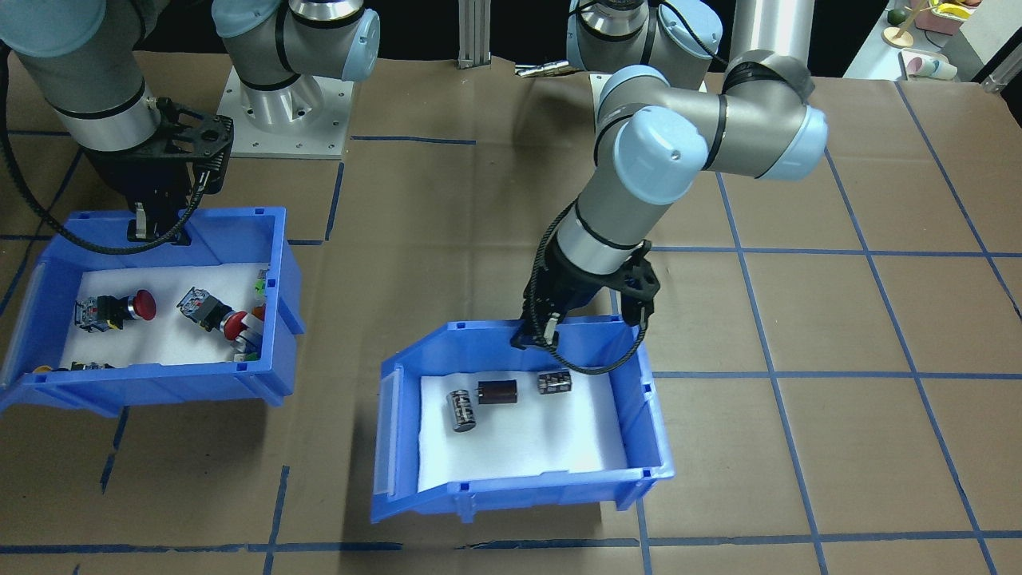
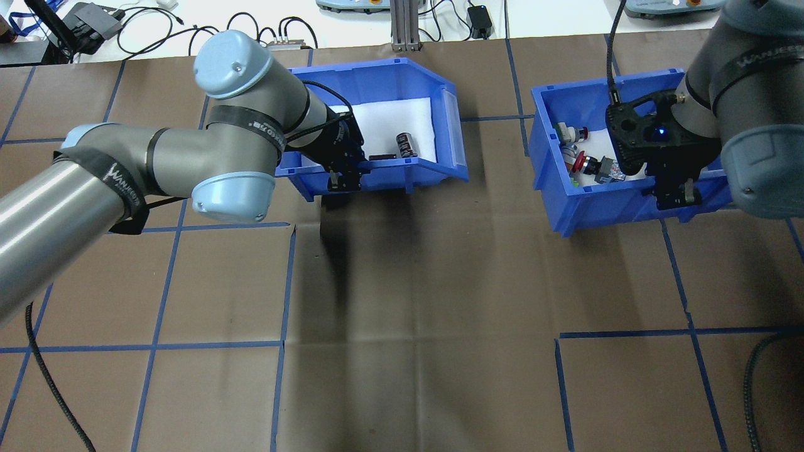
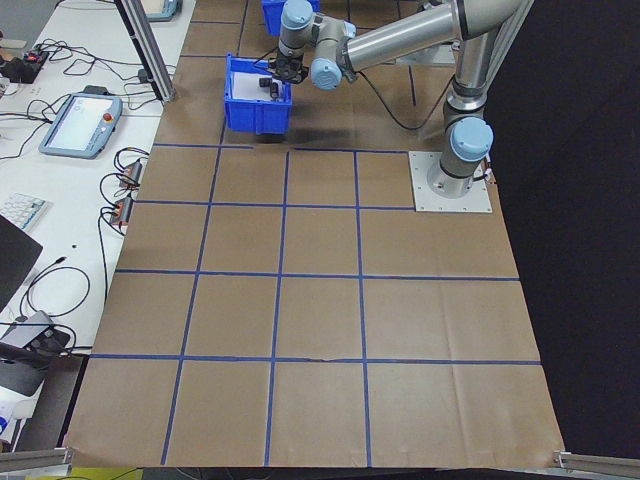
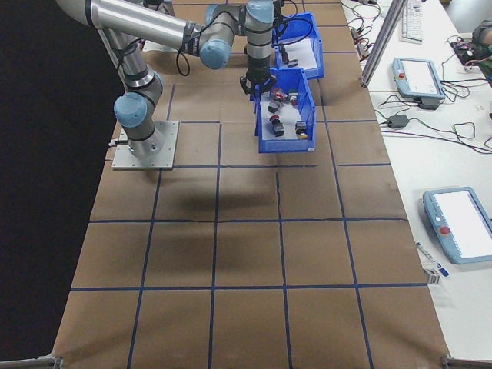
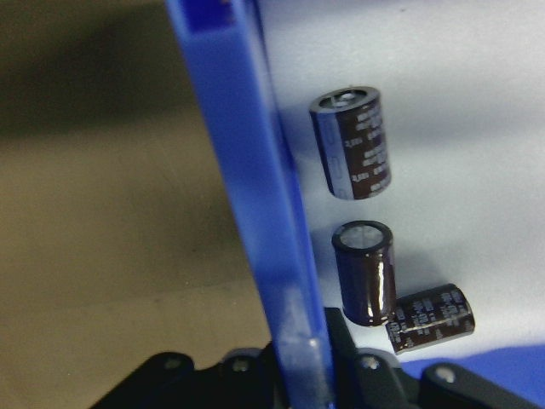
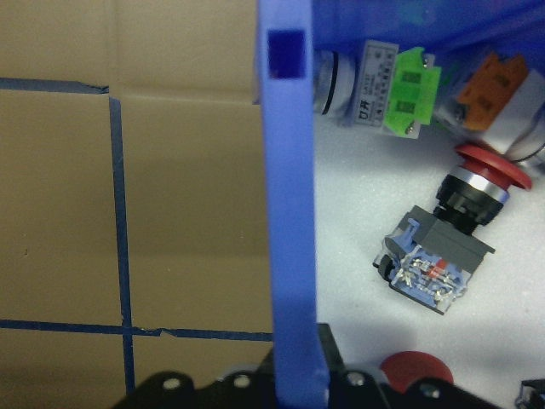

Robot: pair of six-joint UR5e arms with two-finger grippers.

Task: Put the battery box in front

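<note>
The battery box [image 1: 519, 484] is a blue bin with a white foam liner. Three dark cylinders [image 1: 497, 391] lie on the liner. My left gripper [image 1: 536, 334] is shut on the box's wall on the robot's side, and the left wrist view shows that blue wall [image 5: 247, 170] running between the fingers with the cylinders [image 5: 358, 145] beside it. From overhead, the battery box [image 2: 433, 169] sits at the table's far side with the left gripper [image 2: 344, 179] on its near wall. My right gripper [image 2: 675, 194] is shut on the near wall of the push-button bin [image 2: 603, 207].
The push-button bin [image 1: 160, 383] holds red, green and orange switches [image 6: 477, 200]. Both arms' base plates [image 1: 287, 120] and an aluminium post [image 2: 401, 25] stand on the table. Brown paper with a blue tape grid [image 2: 414, 345] stretches between the bins and the robot. Teach pendants [image 4: 419, 73] lie off the table.
</note>
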